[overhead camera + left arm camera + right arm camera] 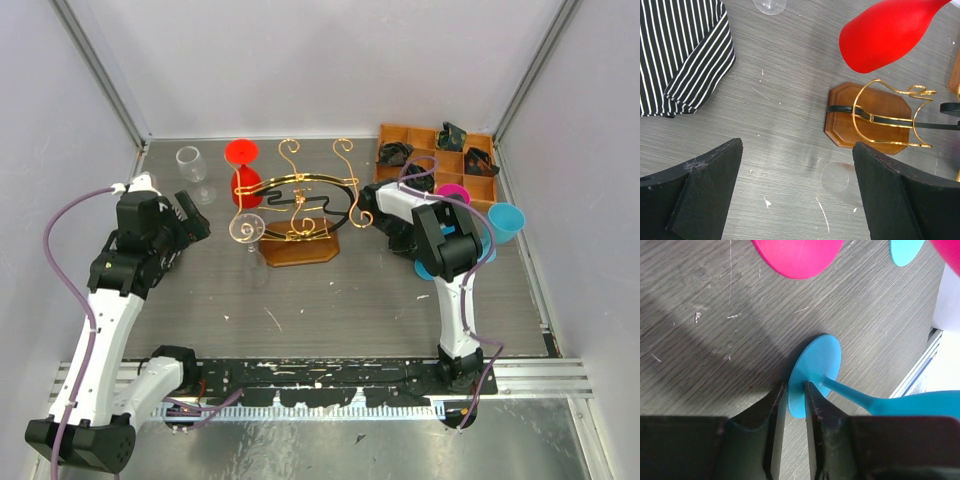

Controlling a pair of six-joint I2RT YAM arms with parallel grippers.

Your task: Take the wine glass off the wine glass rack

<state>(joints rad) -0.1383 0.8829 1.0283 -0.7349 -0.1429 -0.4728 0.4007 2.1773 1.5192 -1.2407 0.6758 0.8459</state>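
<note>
The wine glass rack [300, 205] is a gold wire stand on a brown wooden base [298, 250] at the table's middle. A red wine glass [243, 172] and a clear wine glass [245, 230] hang at its left end. My left gripper [195, 225] is open and empty, just left of the clear glass. In the left wrist view the open gripper [796, 150] frames the clear glass [836, 177], with the red glass [885, 35] and the rack [890, 117] beyond. My right gripper [795, 387] is opening at the foot of a blue wine glass [815, 370] right of the rack.
An orange-brown compartmented tray [385, 130] stands at the back right. A pink glass [452, 193] and the blue glass's bowl [505, 220] are in front of it. Another clear glass [195, 170] stands at the back left. A striped cloth [680, 50] shows in the left wrist view.
</note>
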